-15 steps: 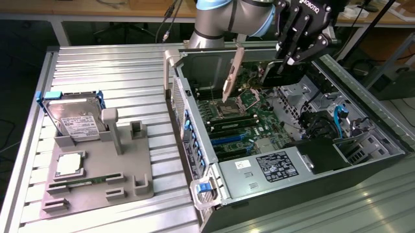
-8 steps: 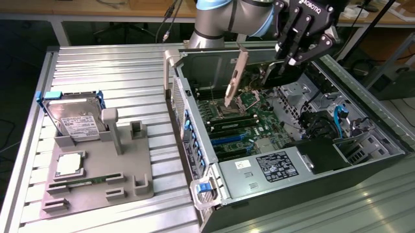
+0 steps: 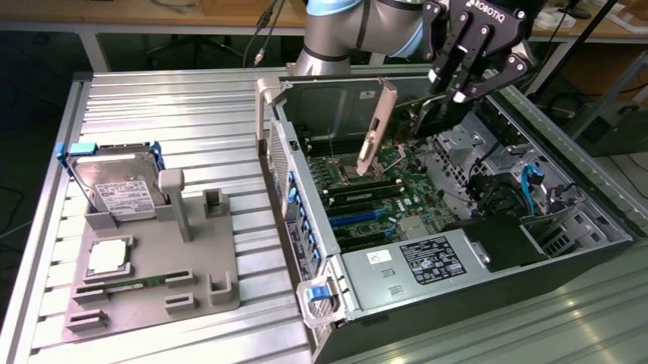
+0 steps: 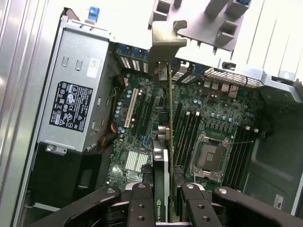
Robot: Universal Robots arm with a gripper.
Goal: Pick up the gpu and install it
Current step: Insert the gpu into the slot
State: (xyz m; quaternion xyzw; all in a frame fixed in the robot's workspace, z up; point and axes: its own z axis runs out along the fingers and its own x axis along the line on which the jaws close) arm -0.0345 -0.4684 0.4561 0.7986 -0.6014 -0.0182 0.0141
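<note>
My gripper [image 3: 453, 98] hangs over the open computer case [image 3: 303, 227], shut on the gpu [image 3: 426, 117]. The gpu is a thin dark card held on edge, tilted, with its silver end bracket [image 3: 380, 125] pointing toward the case's near wall. In the wrist view the gpu [image 4: 170, 118] appears edge-on between the two black fingers [image 4: 141, 203]. Its bracket [image 4: 166, 42] reaches toward the case's perforated wall. The card hovers above the green motherboard [image 4: 142, 118], over the expansion slots beside the memory slots. I cannot tell whether its lower edge touches a slot.
A grey fixture [image 3: 152, 280] on the ribbed table at the exterior view's left holds a hard drive [image 3: 117, 186], a processor [image 3: 109, 258] and a green memory stick [image 3: 136, 282]. Inside the case sit the power supply [image 3: 426, 262], a bare processor socket [image 4: 210, 156] and blue cables [image 3: 529, 189].
</note>
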